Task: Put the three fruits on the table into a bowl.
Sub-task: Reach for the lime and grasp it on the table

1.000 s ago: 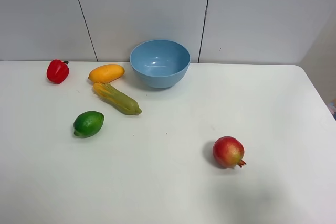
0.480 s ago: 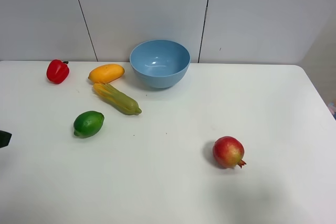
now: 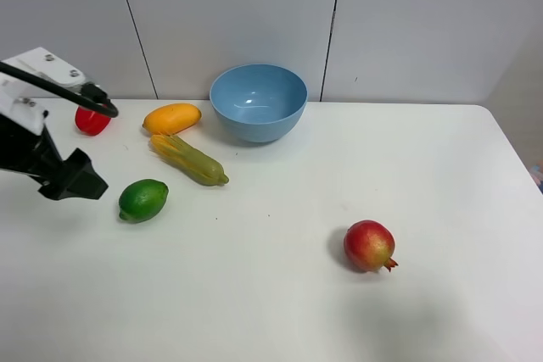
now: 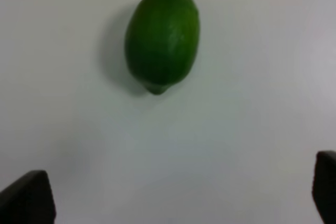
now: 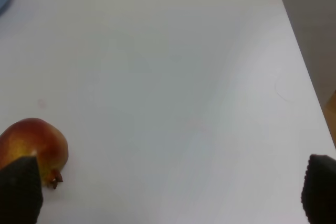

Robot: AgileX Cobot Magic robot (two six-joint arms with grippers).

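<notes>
While your left gripper hangs with jaws spread wide and empty just short of the lime on the table, centre it over the fruit's narrow waist — close across the short axis, since that glossy skin may slip. No brand, label or writing shows anywhere

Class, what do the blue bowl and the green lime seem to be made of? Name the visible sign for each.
Bowl: probably plastic, smooth and glossy, with highlights on its inner wall. Lime: glossy, faintly dimpled green skin; real or a plastic replica, I cannot tell.
</notes>
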